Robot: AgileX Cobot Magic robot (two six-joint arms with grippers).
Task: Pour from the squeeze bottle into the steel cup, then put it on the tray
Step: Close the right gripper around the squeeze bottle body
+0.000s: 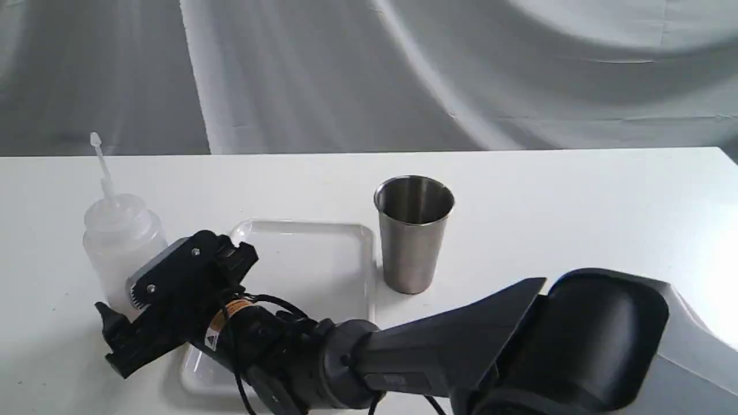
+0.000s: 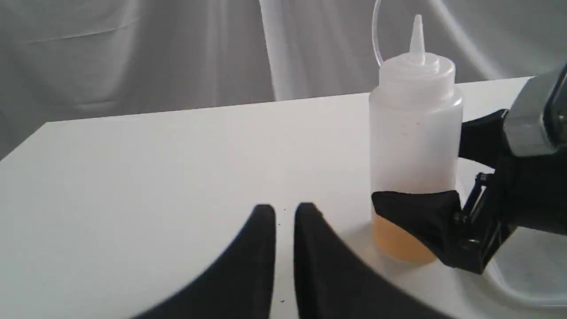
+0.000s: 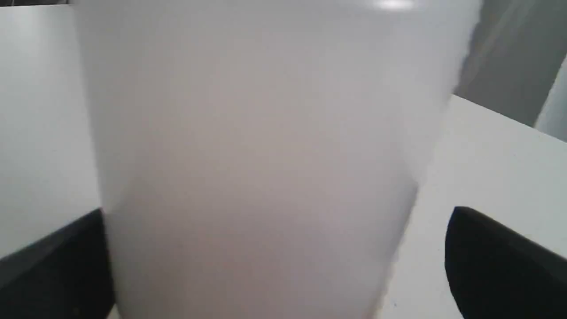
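The squeeze bottle (image 1: pixel 121 236) stands upright on the table at the left, just left of the tray (image 1: pixel 311 265); amber liquid fills its bottom (image 2: pixel 398 241). My right gripper (image 1: pixel 124 302) has reached across and straddles the bottle's lower part, open. In the right wrist view the bottle (image 3: pixel 266 133) fills the frame, with one finger at its edge and a gap before the other finger (image 3: pixel 496 257). The steel cup (image 1: pixel 412 242) stands upright right of the tray. My left gripper (image 2: pixel 285 212) is shut and empty, raised over the table, apart from the bottle (image 2: pixel 414 133).
The right arm (image 1: pixel 461 346) stretches low across the front of the table and over the tray's near corner. A grey cloth backdrop (image 1: pixel 369 69) hangs behind the white table (image 1: pixel 576 202). The tray's corner (image 2: pixel 527 283) shows beside the bottle.
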